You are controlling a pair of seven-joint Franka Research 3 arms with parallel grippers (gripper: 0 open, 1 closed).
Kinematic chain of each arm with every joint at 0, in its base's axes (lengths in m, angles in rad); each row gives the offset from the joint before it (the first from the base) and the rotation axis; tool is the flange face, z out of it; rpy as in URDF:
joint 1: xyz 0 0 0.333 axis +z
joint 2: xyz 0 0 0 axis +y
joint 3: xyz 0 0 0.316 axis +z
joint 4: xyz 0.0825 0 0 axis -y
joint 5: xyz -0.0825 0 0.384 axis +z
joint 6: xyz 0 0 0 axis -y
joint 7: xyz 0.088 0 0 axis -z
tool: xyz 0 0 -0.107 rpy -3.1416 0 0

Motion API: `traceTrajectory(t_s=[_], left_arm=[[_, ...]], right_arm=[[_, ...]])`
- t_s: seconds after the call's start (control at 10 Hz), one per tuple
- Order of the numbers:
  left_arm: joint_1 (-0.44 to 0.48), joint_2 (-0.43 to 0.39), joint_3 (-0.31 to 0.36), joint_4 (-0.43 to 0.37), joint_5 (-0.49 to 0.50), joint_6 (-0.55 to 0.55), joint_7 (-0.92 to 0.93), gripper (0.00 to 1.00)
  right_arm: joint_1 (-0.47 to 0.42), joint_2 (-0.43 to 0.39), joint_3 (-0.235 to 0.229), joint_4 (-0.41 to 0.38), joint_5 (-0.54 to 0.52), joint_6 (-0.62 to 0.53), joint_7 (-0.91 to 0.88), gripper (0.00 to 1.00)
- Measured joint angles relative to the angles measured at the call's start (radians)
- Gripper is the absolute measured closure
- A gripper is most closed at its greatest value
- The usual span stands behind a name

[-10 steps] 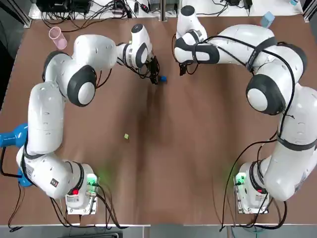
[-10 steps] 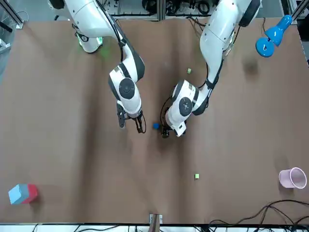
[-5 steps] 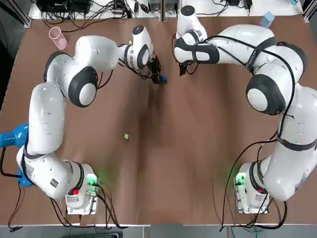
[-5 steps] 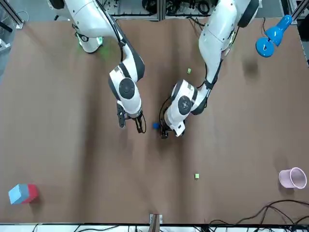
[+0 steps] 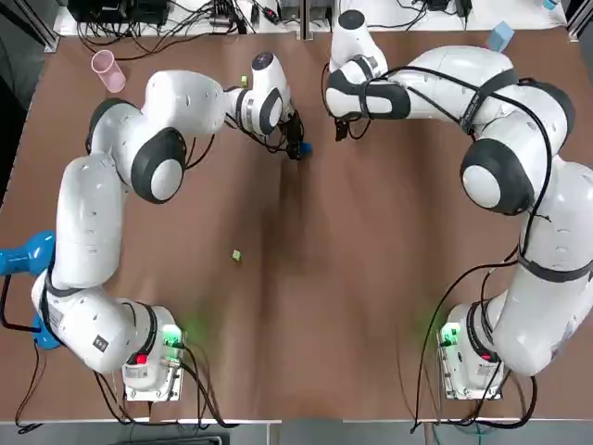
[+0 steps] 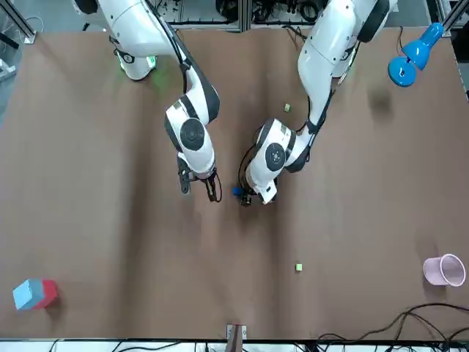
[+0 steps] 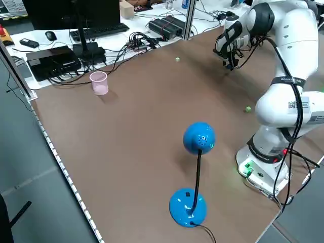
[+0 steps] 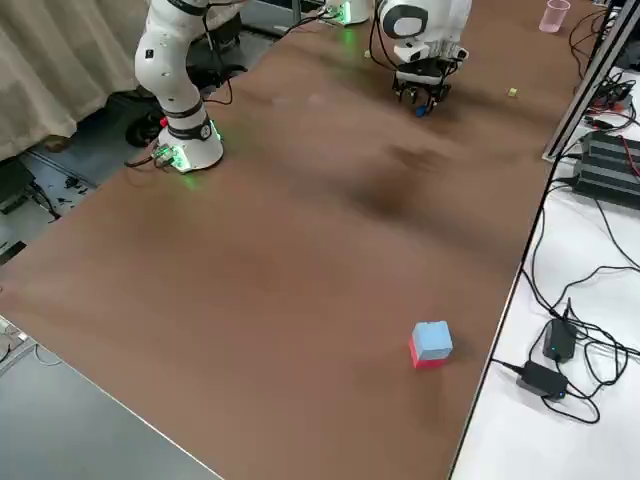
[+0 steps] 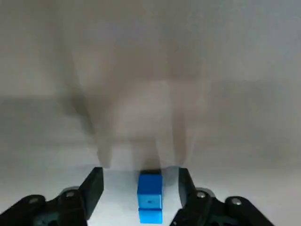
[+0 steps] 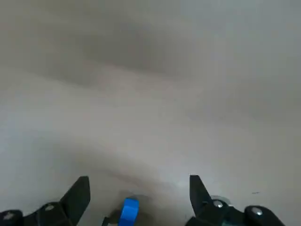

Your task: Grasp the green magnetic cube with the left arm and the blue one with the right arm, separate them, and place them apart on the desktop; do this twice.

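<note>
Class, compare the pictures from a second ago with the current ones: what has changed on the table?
The left gripper has edged sideways toward the right arm and now straddles the blue cube, open and not gripping it. The right gripper, open nearby, the blue cube and the loose green cube have stayed put.

Pink cup [image 5: 107, 70] at a far corner; blue lamp [image 7: 199, 137]; red-and-blue block [image 8: 431, 344]
</note>
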Motion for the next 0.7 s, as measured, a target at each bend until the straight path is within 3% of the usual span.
traceTrajectory(t_s=[0.2, 0.4, 0.7], left_arm=[[0.0, 0.002, 0.0, 0.001, 0.0, 0.001, 0.0, 0.35], [0.0, 0.002, 0.001, 0.004, 0.0, 0.006, 0.0, 0.53], [0.0, 0.002, 0.001, 0.006, 0.0, 0.007, 0.0, 0.64]], right_arm=[[0.0, 0.0, 0.0, 0.0, 0.0, 0.001, 0.0, 0.07], [0.0, 0.0, 0.0, 0.0, 0.0, 0.001, 0.0, 0.08], [-0.001, 0.0, 0.0, 0.0, 0.001, 0.001, 0.0, 0.09]])
